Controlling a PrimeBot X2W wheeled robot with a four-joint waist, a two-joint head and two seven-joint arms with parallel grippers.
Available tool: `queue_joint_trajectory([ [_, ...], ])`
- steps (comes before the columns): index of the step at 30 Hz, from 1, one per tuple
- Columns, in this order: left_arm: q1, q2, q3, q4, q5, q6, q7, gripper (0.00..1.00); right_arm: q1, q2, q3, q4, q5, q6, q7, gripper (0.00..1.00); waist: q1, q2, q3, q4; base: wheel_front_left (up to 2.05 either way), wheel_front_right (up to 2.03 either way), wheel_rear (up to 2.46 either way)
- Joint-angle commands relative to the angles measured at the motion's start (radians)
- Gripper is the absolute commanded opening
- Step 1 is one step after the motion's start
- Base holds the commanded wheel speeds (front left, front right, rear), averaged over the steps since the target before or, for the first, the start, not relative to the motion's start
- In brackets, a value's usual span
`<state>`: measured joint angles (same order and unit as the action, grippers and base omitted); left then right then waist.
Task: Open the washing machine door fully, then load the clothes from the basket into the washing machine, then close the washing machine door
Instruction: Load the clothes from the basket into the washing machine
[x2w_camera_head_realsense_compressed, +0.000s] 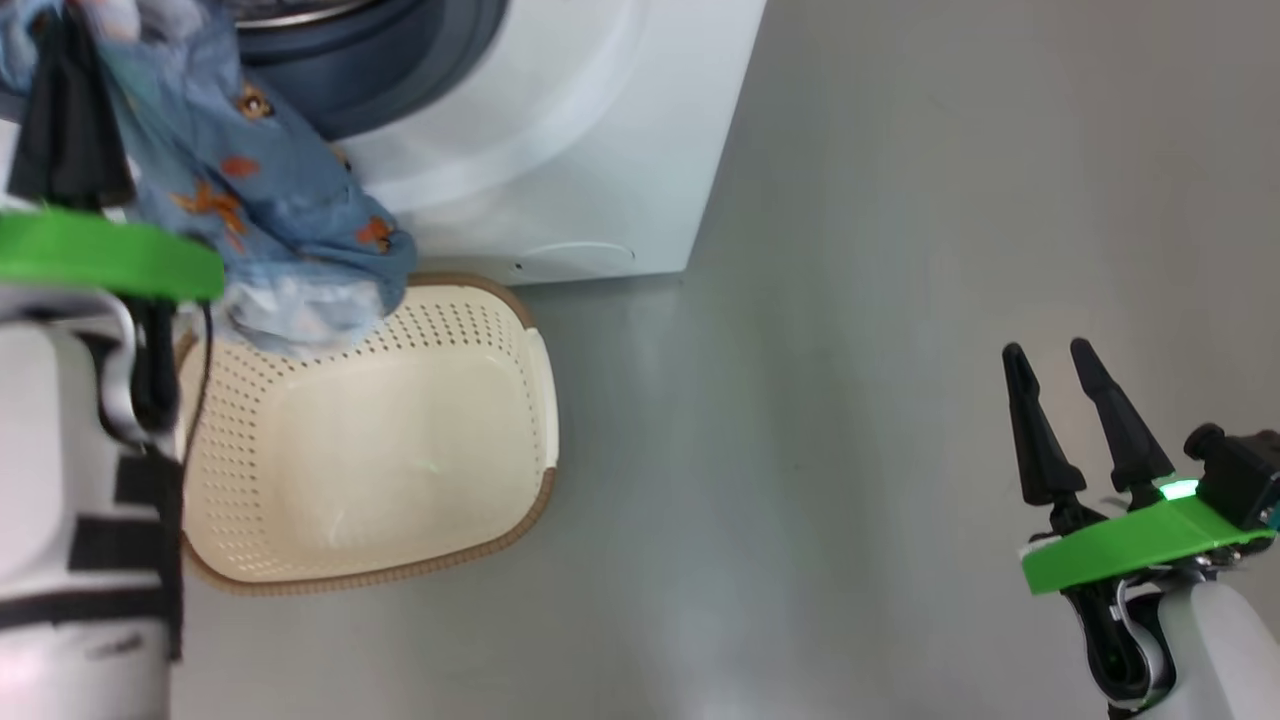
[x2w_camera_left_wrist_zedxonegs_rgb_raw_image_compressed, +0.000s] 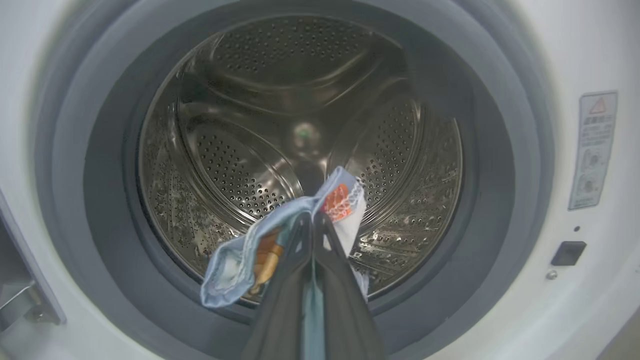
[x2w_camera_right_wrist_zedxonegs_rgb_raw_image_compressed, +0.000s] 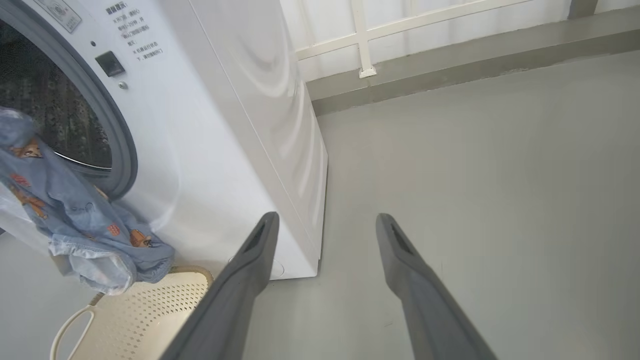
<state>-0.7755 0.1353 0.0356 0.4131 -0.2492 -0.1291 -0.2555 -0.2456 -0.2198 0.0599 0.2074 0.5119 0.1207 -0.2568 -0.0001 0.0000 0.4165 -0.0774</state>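
The washing machine (x2w_camera_head_realsense_compressed: 560, 150) stands with its mouth uncovered and its steel drum (x2w_camera_left_wrist_zedxonegs_rgb_raw_image_compressed: 300, 125) bare inside. Just before the machine, the basket (x2w_camera_head_realsense_compressed: 400, 440) sits on the floor, looking empty. The clothes (x2w_camera_head_realsense_compressed: 260, 200) hang at the machine's mouth, pinched in the left jaws, seemingly ready to drop in. The right jaws are spread and idle, well off the machine's right side.

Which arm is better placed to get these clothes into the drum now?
Left. The left gripper is shut on the clothes, pointing straight at the open drum. The right gripper hangs open and empty over the floor beside the washing machine.
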Motion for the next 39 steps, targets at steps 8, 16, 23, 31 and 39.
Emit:
queue_joint_trajectory([
  [8,-0.194,0.086,-0.011,0.251,0.004,-0.002,-0.006,0.0,-0.045,0.008,0.059,-0.024,-0.002,0.01,-0.005,1.0,0.0001,0.0,0.076,-0.059,0.0,0.0,0.0],
  [16,-0.341,0.121,-0.065,0.504,-0.014,-0.002,-0.006,0.0,-0.07,0.023,0.087,-0.02,0.001,0.01,-0.005,1.0,0.0001,0.0,0.108,-0.1,0.0,0.0,0.0],
  [23,-0.48,0.146,-0.122,0.703,-0.016,-0.002,-0.006,0.0,-0.08,0.035,0.103,-0.02,0.006,0.01,-0.005,1.0,0.0001,0.0,0.13,-0.13,0.0,0.0,0.0],
  [31,-0.571,0.179,-0.125,0.656,0.008,0.025,-0.006,0.0,-0.086,0.043,0.104,-0.022,0.009,0.01,-0.005,1.0,0.0001,0.0,0.146,-0.15,0.0,0.0,0.0],
  [39,-0.532,0.188,-0.065,0.409,0.05,0.067,-0.006,0.0,-0.1,0.054,0.102,-0.028,0.01,0.01,-0.005,1.0,0.0001,0.0,0.169,-0.16,0.0,0.0,0.0],
])
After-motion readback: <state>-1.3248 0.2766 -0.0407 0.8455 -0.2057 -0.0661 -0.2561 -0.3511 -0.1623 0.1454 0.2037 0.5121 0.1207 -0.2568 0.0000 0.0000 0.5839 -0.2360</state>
